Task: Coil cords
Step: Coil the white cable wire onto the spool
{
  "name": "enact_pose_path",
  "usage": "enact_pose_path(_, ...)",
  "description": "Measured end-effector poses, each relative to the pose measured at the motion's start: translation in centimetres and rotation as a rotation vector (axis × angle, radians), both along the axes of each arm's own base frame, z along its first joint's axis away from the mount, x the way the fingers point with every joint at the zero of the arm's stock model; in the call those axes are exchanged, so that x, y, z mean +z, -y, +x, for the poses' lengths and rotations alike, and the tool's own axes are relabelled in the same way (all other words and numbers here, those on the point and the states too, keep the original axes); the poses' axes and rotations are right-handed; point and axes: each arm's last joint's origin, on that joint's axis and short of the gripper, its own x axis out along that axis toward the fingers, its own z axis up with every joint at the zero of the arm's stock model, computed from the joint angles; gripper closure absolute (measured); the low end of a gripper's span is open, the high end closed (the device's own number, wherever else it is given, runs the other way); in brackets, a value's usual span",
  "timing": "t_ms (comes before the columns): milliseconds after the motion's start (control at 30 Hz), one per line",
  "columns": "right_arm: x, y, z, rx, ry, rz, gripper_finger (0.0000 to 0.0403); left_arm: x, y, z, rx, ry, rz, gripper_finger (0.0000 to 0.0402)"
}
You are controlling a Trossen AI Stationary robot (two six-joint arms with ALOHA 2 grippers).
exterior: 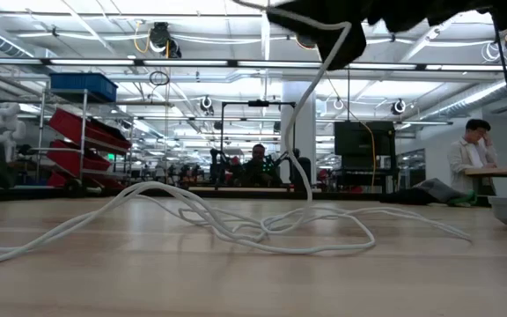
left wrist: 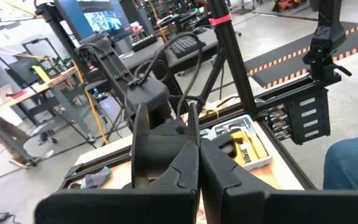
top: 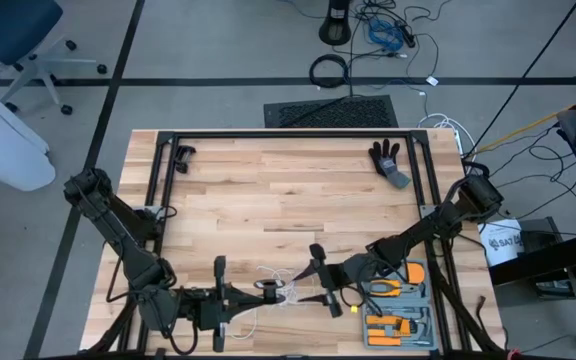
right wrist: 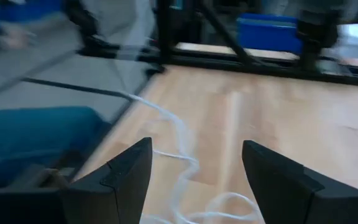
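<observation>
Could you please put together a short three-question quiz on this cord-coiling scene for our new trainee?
1. True or false: the right pincer is shut on the white cord.
2. Which pincer is closed: A left, B right?
3. What lies at the table's far right corner?

Key: 1 false, it stands open above the cord. 2 A. 3 A dark glove.

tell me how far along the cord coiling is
Hardly begun. The white cord lies in loose, sprawling loops on the table, none coiled. One strand rises to the shut left end effector. The open right end effector hovers beside it. All winding remains.
</observation>
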Motion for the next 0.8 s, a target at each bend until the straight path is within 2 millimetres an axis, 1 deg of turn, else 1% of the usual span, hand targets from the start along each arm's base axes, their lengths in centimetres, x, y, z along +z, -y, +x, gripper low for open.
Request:
enact_pose_path(67,0.3,0.0,0.1,0.034,0.018,0.026,0.0167,0.0,0.1,-0.1,0.006,0.001,0.001,0.0400)
enact_pose_path(200,0.2,0.3,0.2,0.032,0.005,0.039,0.0167,0.0,0.1,-0.2,0.010,0.001,0.003,0.0400)
enact_pose_path(333,-0.5,0.7,0.6,-0.016,-0.004,0.032,0.0167,0.0,0.1,-0.2,0.011,0.001,0.002,0.0400)
enact_pose_path(467,-1.8,0.9,1.3,-0.042,-0.052,0.022,0.0167,0.0,0.1,-0.2,0.011,0.001,0.003,0.0400)
enact_pose_path(567,-1.8,0.8,2.1,-0.048,-0.063,0.005,0.0175,0.0,0.1,-0.2,0.011,0.001,0.003,0.0400)
enact_pose_path(667,-1.3,0.8,2.4,-0.047,-0.047,-0.007,0.0209,0.0,0.1,-0.2,0.010,0.001,0.003,0.0400)
enact_pose_path(733,-1.0,0.8,2.4,-0.044,-0.039,-0.012,0.0249,0.0,0.2,-0.2,0.009,0.001,0.003,0.0400)
enact_pose_path(800,-0.8,0.8,2.3,-0.041,-0.040,-0.014,0.0299,0.0,0.2,-0.2,0.009,0.001,0.003,0.0400)
